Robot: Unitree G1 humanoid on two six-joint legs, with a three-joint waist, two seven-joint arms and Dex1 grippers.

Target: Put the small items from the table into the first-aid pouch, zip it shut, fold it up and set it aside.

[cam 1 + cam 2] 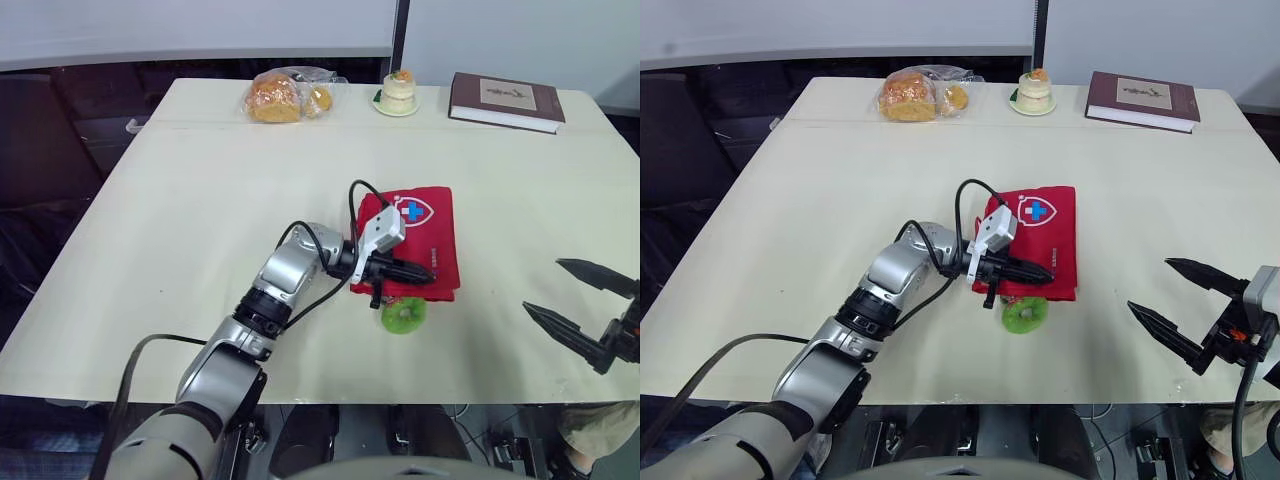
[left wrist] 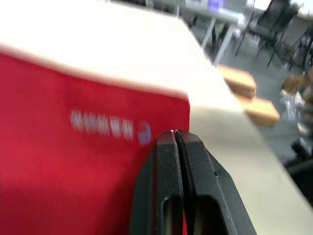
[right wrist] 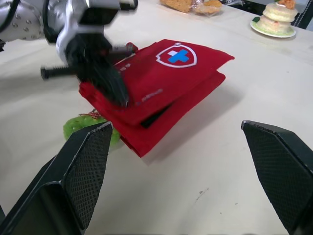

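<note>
Fold looks done; left gripper (image 1: 428, 273) fingers closed atop pouch (image 1: 428, 232), right gripper (image 1: 542, 285) fingers spread. Next: grip pouch, set aside.

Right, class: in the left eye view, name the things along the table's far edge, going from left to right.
bag of bread → small cake on its plate → book

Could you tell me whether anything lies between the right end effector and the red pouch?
Nothing visible does: only bare table lies between the open right end effector and the pouch. The green item sits at the pouch's near edge.
</note>
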